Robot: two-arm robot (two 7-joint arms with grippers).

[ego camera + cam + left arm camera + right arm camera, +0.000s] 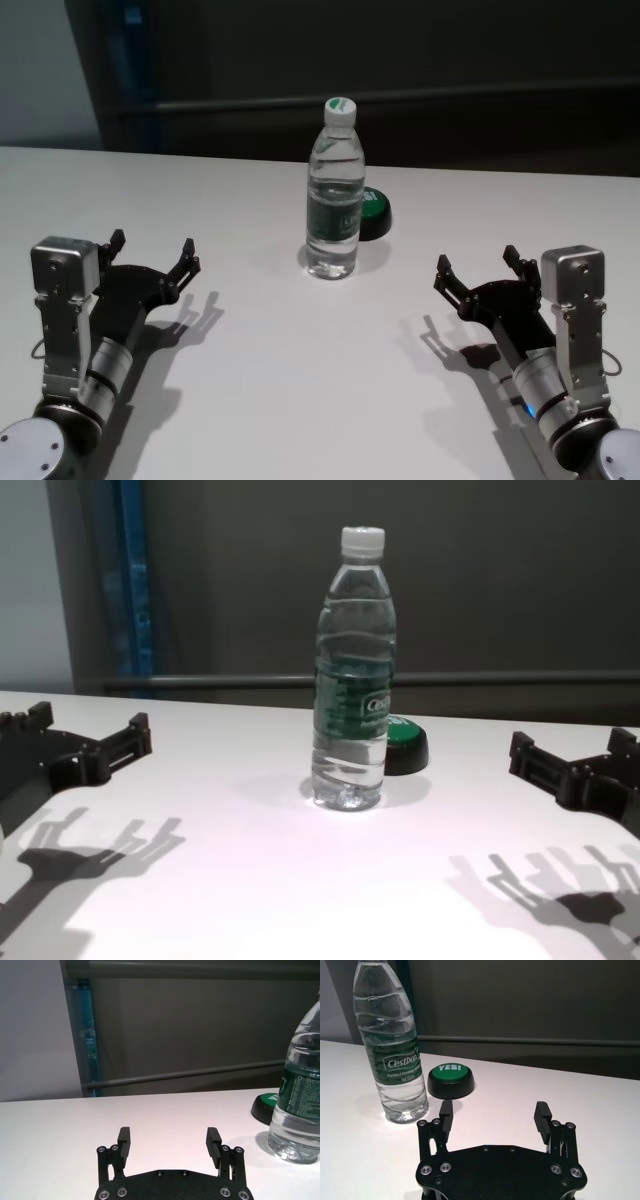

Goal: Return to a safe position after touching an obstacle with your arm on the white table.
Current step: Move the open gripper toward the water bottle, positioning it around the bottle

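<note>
Standing upright near the middle of the white table, the water bottle has its white cap on and a dark green label around its middle. A low green button on a black base sits just behind it, toward the robot's right, and in the right wrist view its top reads "YES!".

Both arms are low over the near part of the table, one on each side, well apart from the bottle. The left gripper hovers above the tabletop on the robot's left with its jaws spread wide and nothing between them; its shadow falls on the table just beside it. The right gripper hovers on the robot's right in a mirrored pose, jaws also wide apart and empty. Neither gripper touches the bottle or the button. Beyond the far edge of the table runs a dark wall with a horizontal grey rail.
</note>
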